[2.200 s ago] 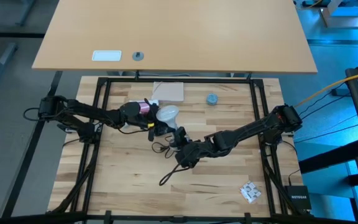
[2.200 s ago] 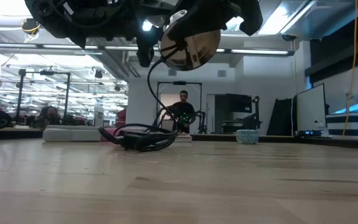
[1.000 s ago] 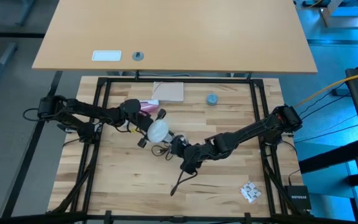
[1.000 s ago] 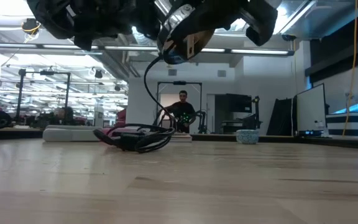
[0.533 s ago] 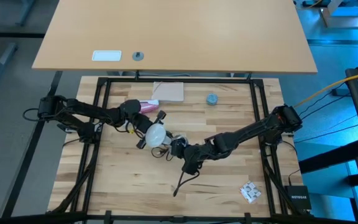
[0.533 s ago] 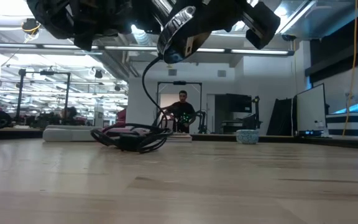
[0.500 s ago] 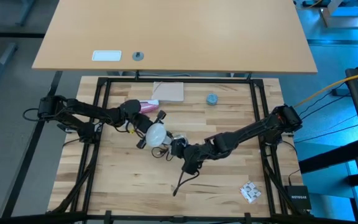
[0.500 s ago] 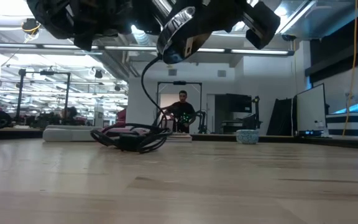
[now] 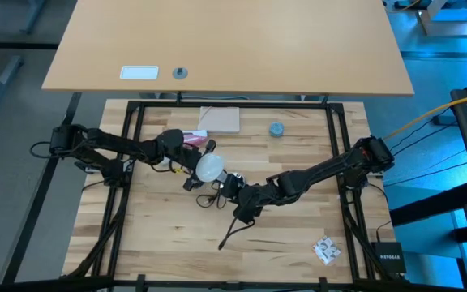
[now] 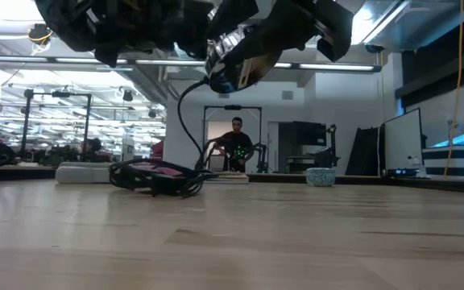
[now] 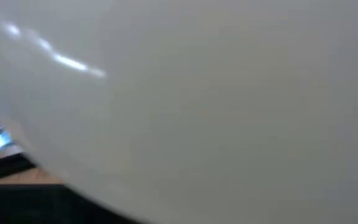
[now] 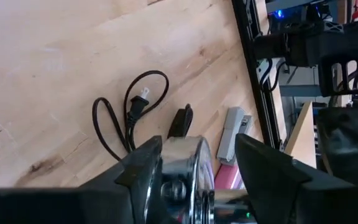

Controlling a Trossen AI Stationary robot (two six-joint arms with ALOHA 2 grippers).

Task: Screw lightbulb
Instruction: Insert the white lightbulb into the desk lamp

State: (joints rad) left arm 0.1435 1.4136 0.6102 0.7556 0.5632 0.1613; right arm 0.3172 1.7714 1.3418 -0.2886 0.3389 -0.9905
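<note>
Trainee: Lightbulb position first, where is it?

Tech: The lightbulb (image 9: 210, 168) is clamped in the left end effector (image 9: 203, 167), up in the air and right against the socket (image 12: 182, 165), on the side away from the right arm. The left wrist view is mostly filled with its white globe.

Trainee: And the right end effector (image 9: 235, 191)?

Tech: It sits at the socket, raised above the worktop (image 9: 298, 235). Whether it actually grips the socket just now, I cannot tell.

Trainee: Why hold both aloft?

Tech: My reading is that the thread has to meet the socket mouth along one line, and two arms can tilt each part freely. Lifting the socket also lets its black cord (image 12: 126, 112) hang down and coil on the wood below it, so nothing drags while the bulb is turned. How far the base has gone in is hidden.

Trainee: What about the surface?

Tech: Pale wooden planks inside a black frame. Beyond the socket, toward the far edge, lie a tan sheet (image 9: 221, 119) and a small blue-grey cap (image 9: 276, 129). A crumpled white packet (image 9: 326, 251) lies well apart from the socket, near the front corner on the right arm's side.

Trainee: And the room?

Tech: A second tan table (image 9: 233, 49) stands past the far edge. Past the socket, the low view shows a bright workshop with strip lights, racks and screens. A person (image 10: 234, 145) stands in the distance there.
</note>
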